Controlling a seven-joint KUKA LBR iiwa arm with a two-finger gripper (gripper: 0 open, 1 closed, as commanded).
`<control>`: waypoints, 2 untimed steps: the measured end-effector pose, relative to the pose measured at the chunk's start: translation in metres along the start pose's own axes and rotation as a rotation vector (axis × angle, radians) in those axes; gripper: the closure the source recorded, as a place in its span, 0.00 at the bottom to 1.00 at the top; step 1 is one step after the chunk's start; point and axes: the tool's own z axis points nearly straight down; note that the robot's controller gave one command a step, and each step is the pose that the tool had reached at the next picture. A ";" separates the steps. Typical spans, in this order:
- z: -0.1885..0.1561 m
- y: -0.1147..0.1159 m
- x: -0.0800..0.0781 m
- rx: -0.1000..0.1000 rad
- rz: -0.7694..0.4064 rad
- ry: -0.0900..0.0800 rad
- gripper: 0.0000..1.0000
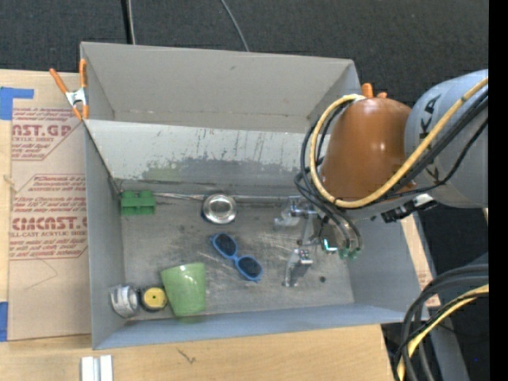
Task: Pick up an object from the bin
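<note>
My gripper hangs low over the right part of the bin floor. Its two metal fingertips stand apart, so it is open, and nothing lies between them. A pair of blue sunglasses lies just left of the gripper, a short gap away. A small round silver cup sits farther left, toward the back wall.
A light green cup lies on its side at the front left, with a yellow disc and a silver cylinder beside it. A green block rests at the back left. The arm's orange cover overhangs the bin's right wall.
</note>
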 end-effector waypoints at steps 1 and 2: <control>0.111 0.023 -0.010 0.000 -0.014 -0.017 0.00; 0.109 0.023 -0.008 0.000 -0.016 -0.007 1.00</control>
